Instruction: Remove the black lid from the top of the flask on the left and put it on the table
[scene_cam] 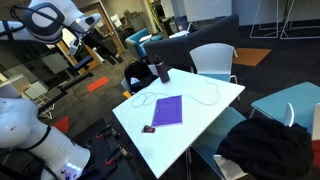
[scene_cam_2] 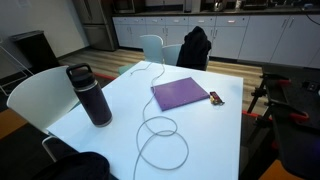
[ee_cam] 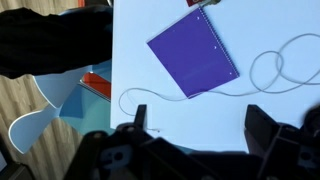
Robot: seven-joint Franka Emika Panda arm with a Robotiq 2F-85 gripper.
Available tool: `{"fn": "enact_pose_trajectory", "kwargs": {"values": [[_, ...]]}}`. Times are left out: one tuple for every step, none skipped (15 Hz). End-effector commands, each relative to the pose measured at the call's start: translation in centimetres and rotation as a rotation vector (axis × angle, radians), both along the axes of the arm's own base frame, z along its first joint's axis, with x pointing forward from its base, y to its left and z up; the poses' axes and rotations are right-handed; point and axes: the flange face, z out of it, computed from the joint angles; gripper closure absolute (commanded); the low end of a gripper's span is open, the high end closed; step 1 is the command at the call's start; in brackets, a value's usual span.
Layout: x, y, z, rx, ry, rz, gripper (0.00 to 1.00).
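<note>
Two fingers (ee_cam: pixel 262 125) of the gripper (ee_cam: pixel 197 120) stand wide apart in our wrist view, nothing between them, over the table (ee_cam: pixel 135 60). We note the flask (scene_cam_2: pixel 95 102) upright near a table edge, the black lid (scene_cam_2: pixel 80 72) on top of it. Purple notebook (scene_cam_2: pixel 182 94) mid-table, white cable (scene_cam_2: pixel 160 135) looping beside it, small dark-red object (scene_cam_2: pixel 215 98) just beside the notebook
</note>
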Motion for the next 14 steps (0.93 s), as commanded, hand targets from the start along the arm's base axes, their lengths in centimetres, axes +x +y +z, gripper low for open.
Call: {"fn": "enact_pose_trajectory", "kwargs": {"values": [[0.4,0.4,0.1,-0.004,0.002,0.008,0.00],[0.7,0.5,0.2,-0.006,0.003,0.011,0.00],[0.8,0.6,0.2,-0.007,0.004,0.012,0.00],[0.9,0.6,0.2,-0.007,0.004,0.012,0.00],[1.3,0.4,-0.2,0.028,-0.012,0.019,0.00],[1.9,0.4,-0.3,0.067,-0.046,0.043,0.00],[3.0,0.6,-0.6,0.129,-0.082,0.062,0.00],[4.6,1.1,-1.0,0.143,-0.126,0.094,0.00],[6.0,1.6,-1.4,0.182,-0.151,0.126,0.00],[7.6,2.3,-1.9,0.216,-0.174,0.161,0.00],[9.0,2.9,-2.4,0.254,-0.192,0.194,0.00],[10.8,4.2,-2.8,0.293,-0.191,0.237,0.00],[12.3,5.7,-3.3,0.333,-0.186,0.282,0.00],[13.9,7.2,-3.8,0.365,-0.176,0.339,0.00]]}}
